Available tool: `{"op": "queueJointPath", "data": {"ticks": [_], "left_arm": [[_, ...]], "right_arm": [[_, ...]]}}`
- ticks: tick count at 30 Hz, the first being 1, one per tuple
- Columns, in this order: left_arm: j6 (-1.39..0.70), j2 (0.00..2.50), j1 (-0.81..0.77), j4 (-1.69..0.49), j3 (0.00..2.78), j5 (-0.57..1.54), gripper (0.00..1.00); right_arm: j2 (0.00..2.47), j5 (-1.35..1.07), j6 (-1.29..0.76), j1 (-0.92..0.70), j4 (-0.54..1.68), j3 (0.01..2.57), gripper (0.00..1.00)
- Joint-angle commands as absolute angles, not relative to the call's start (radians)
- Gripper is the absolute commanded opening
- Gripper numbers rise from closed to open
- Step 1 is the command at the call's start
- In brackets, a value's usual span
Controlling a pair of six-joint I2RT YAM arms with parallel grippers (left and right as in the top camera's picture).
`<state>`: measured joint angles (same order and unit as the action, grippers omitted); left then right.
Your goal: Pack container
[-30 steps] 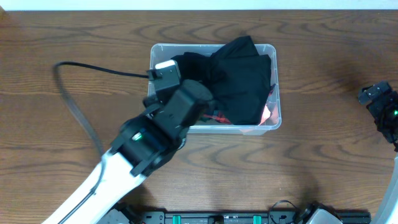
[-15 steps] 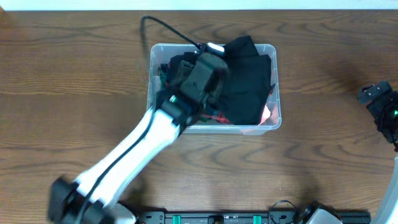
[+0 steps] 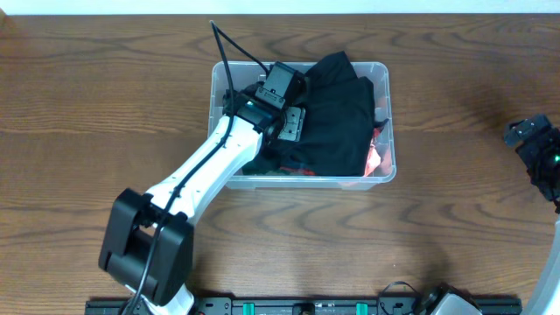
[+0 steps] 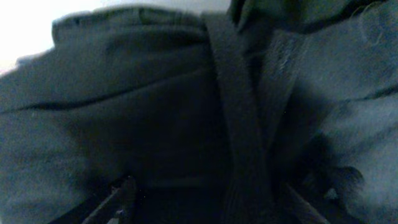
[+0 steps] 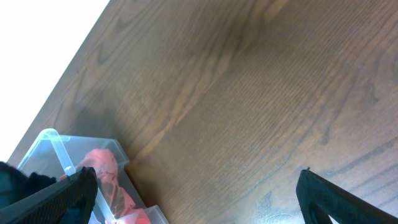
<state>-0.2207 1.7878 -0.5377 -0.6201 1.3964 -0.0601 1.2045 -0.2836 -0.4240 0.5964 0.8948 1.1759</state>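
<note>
Container (image 3: 306, 182) — nearly full, black clothes (image 3: 337, 105) heaped inside.
Light, stiff, slick plastic, so I'd take the thick rim. My left hand (image 4: 205, 198) is unclenched, pressing cloth — right hand (image 5: 196, 190) released.

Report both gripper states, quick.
Left gripper: open, fingers spread against the black clothing in the container.
Right gripper: open, empty, above the table.
</note>
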Motion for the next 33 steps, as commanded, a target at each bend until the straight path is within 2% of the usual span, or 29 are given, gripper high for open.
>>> {"op": "queueJointPath", "data": {"ticks": [1, 4, 9, 21, 26, 33], "left_arm": [[-0.25, 1.68, -0.544, -0.725, 1.431, -0.058, 0.79], [-0.249, 1.548, -0.534, -0.796, 1.489, -0.129, 0.88], [-0.249, 1.289, -0.482, -0.918, 1.514, -0.278, 0.98], [-0.249, 0.894, -0.438, -1.196, 1.513, -0.311, 0.98], [-0.248, 0.814, -0.438, -1.248, 1.513, -0.312, 0.98], [-0.245, 0.779, -0.437, -1.52, 1.513, -0.326, 0.98]], "right_arm": [[1.208, -0.288, -0.411, 0.603, 0.895, 1.177, 0.99], [1.209, -0.288, -0.411, 0.603, 0.895, 1.177, 0.99], [1.209, -0.288, -0.41, 0.603, 0.895, 1.177, 0.99], [1.209, -0.288, -0.411, 0.603, 0.895, 1.177, 0.99], [1.209, -0.288, -0.411, 0.603, 0.895, 1.177, 0.99], [1.209, -0.288, -0.411, 0.603, 0.895, 1.177, 0.99]]}}
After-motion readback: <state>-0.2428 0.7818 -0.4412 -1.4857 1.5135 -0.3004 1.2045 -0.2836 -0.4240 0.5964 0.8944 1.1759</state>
